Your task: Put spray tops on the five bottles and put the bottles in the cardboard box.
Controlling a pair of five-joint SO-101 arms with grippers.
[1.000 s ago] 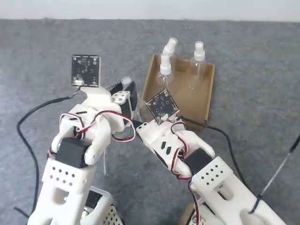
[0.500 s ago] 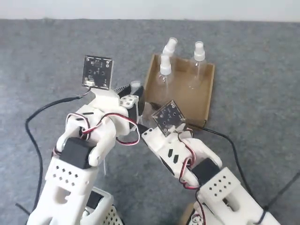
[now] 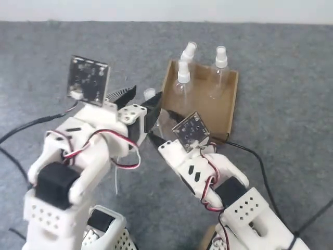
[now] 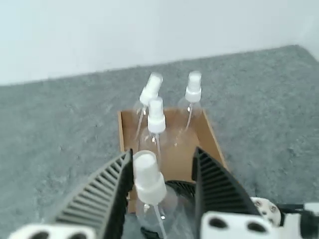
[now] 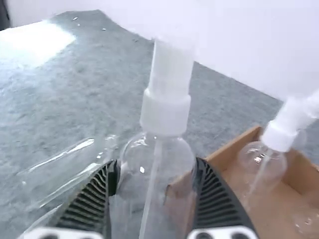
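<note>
**Left gripper** (image 4: 162, 153): jaws spread wide, holding nothing. It sits above the bottle, one jaw on either side of the spray top (image 4: 148, 177). The top lies closer to one jaw; whether it touches that jaw cannot be told. In the high view the gripper (image 3: 147, 92) hangs just beside the left wall of the cardboard box (image 3: 231, 112).

**Right gripper** (image 5: 155, 169): jaws closed narrow on the rounded body of the clear bottle (image 5: 157, 149).

**Clear bottle**: upright, with the white spray top (image 5: 167, 94) seated on its neck. It stands outside the box, at the box's near left corner.

**Cardboard box**: low and open, resting on grey carpet (image 3: 270, 57).

**Box contents**: three capped bottles (image 4: 156, 115). Two are upright and one leans at the far left.
</note>
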